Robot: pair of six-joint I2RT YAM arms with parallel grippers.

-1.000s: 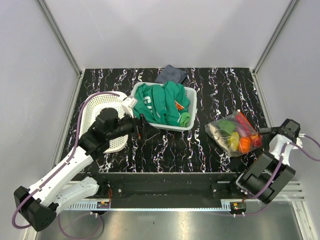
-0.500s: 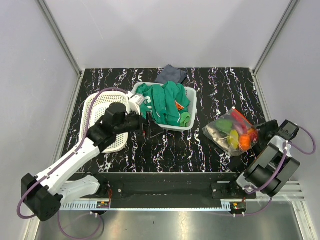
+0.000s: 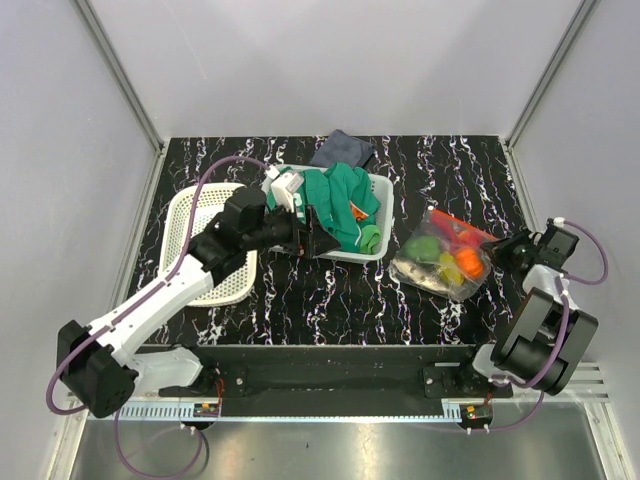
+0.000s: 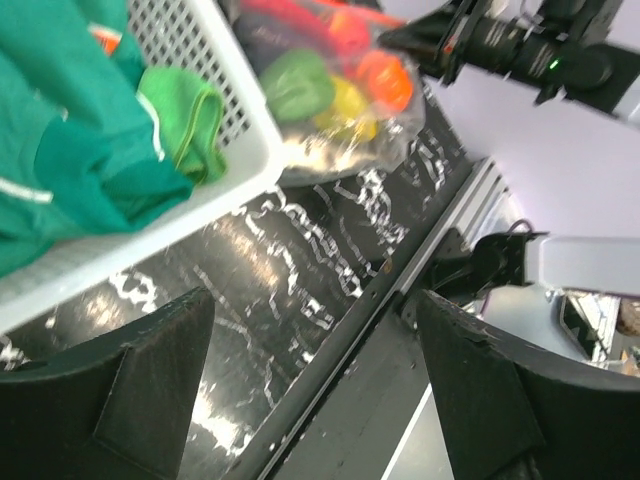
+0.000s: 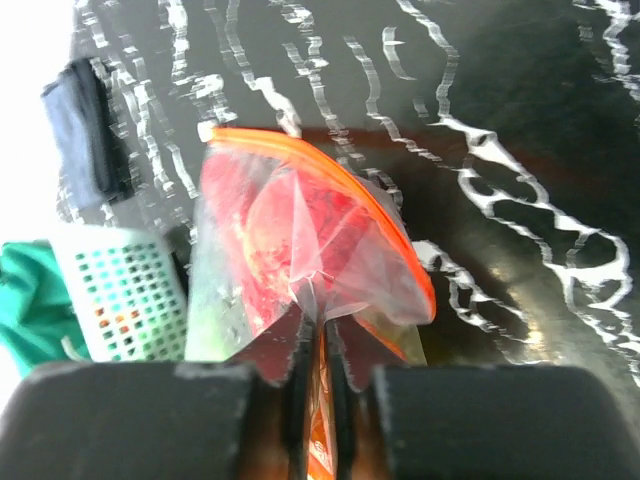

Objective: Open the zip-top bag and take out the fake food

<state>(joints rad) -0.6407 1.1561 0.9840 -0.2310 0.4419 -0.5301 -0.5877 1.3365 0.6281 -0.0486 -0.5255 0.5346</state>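
The zip-top bag (image 3: 440, 258) lies at the table's right, clear and crinkly, with its orange-red zip strip (image 3: 465, 224) along the far side. The fake food shows through the plastic: a green piece (image 3: 424, 245), a yellow one (image 3: 448, 263), an orange one (image 3: 471, 265). My right gripper (image 3: 498, 251) is shut on the bag's right edge. In the right wrist view the gripper (image 5: 318, 350) pinches the plastic of the bag (image 5: 290, 240) just below the strip (image 5: 375, 225). My left gripper (image 3: 314, 226) hovers open over the rectangular basket. Its wrist view shows the gripper (image 4: 315, 390) empty, with the bag (image 4: 330, 85) far ahead.
A white rectangular basket (image 3: 381, 190) holds a green garment (image 3: 335, 205) at mid-table. An oval white basket (image 3: 200, 215) sits left of it under the left arm. A dark folded cloth (image 3: 342, 148) lies at the back. The metal front rail (image 4: 400, 290) runs along the table's front edge.
The right gripper closed on the bag's edge, and the bag shifted left and farther back. The left arm swung right, a little way along the garment basket's front edge.
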